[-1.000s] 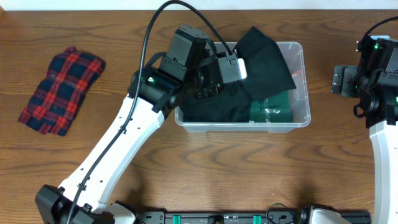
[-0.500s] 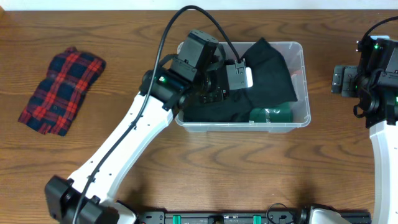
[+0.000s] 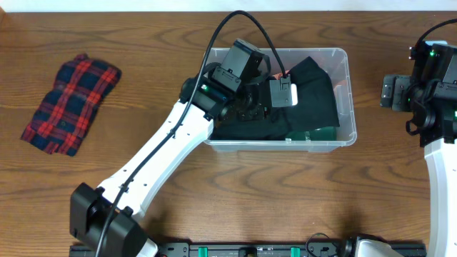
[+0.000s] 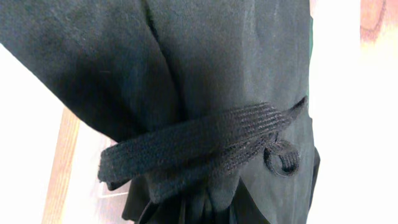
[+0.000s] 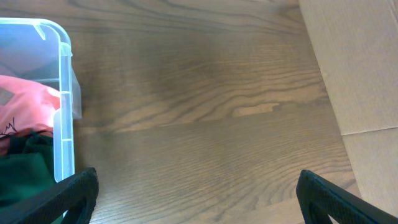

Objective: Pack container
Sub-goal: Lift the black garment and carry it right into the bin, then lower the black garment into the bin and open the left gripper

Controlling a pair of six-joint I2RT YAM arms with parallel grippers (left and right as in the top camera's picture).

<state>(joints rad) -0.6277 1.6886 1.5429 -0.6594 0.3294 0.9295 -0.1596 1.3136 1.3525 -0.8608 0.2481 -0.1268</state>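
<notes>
**Overhead:** The large clear plastic rectangular container (image 3: 349, 100) sits on the far side of the brown wooden table (image 3: 250, 200), a little right of centre. The left gripper (image 3: 251, 107) is above the bin's left half. Its jaws are hidden under the wrist but pinched together on a soft black garment (image 3: 314, 86), which drapes over the contents. A folded dark green cloth (image 3: 318, 134) peeks out at the near right corner. A red-and-navy plaid cloth (image 3: 70, 105) lies well apart at the far left. The right gripper (image 3: 391, 91) waits just beyond the bin's right end. Against a second ago, the left arm has swung farther out and to the right. The black garment no longer pokes over the far rim, and less green shows.

**Left wrist:** Black fabric with a ribbed knit band (image 4: 199, 140) fills the view, and the dark fingertips show at the bottom edge.

**Right wrist:** The right gripper (image 5: 196, 183) hangs with jaws spread wide and nothing between them, over bare wood. The container's right wall (image 5: 64, 112) stands at the left with a pink cloth (image 5: 28, 99) inside. A brown cardboard sheet (image 5: 354, 62) lies to the right.

The bin looks light, with slick, slightly flexible walls. Its thick rim at the short ends seems the surest hold.
</notes>
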